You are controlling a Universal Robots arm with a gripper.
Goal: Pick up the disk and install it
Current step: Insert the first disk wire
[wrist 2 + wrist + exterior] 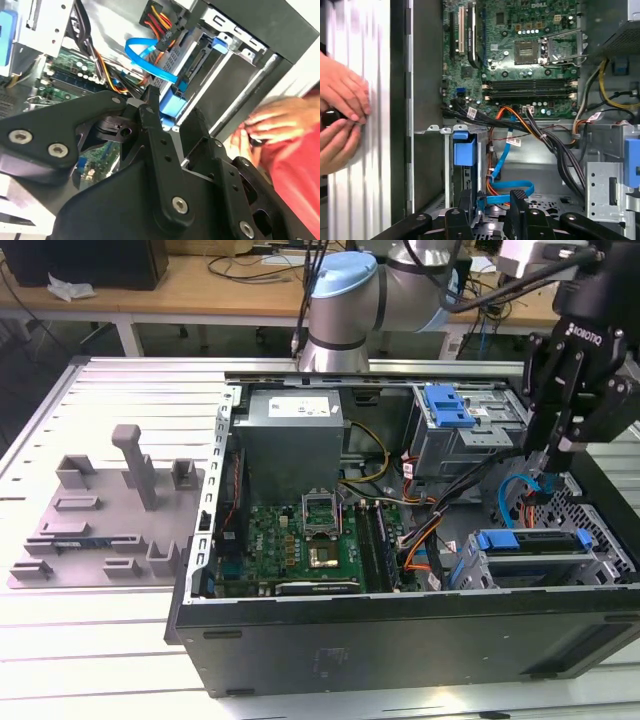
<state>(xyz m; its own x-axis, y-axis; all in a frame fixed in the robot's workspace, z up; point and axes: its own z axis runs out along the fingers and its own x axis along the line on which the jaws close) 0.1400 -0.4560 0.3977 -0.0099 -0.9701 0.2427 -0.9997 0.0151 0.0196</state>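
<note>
Pincer (491,196) parted fairly wide, empty, hovering just above drive cage (598,562) inside open computer case (400,640). Disk (530,539) sits in that cage, blue rails showing. Pick and insertion look done; fully latched or cabled, cannot tell.

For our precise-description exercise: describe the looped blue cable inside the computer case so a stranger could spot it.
Find the open computer case lying on the slatted table. At its end on the exterior view's right, a flat cable curls in a loop: it alone is bright blue, among black, orange and yellow wires.
</note>
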